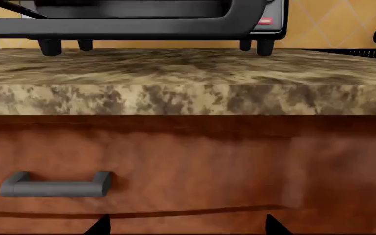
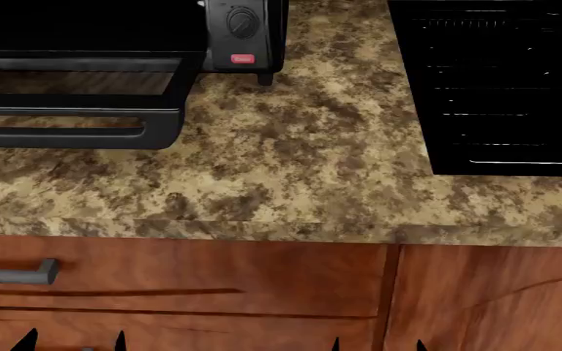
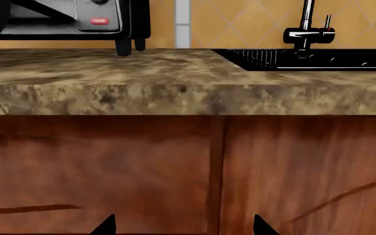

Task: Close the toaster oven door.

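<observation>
The toaster oven [image 2: 246,36] stands at the back left of the granite counter, with a round knob and a red button on its panel. The toaster oven door [image 2: 66,108] is open, lying flat toward the counter's front, its bar handle [image 2: 56,137] nearest me. The left wrist view shows the door edge-on [image 1: 123,30]; the right wrist view shows the oven's panel end [image 3: 90,19]. My left gripper [image 2: 73,341] [image 1: 186,226] and right gripper [image 2: 377,344] [image 3: 182,226] are both open and empty, low in front of the wooden cabinet, below the counter and apart from the door.
The granite counter [image 2: 301,161] has a thick front edge [image 1: 188,98]. A black sink with wire grating [image 2: 496,80] sits at the right, with a faucet [image 3: 307,29] behind. Below are a wooden drawer with a grey handle [image 2: 12,272] [image 1: 56,185] and a cabinet door [image 2: 496,300].
</observation>
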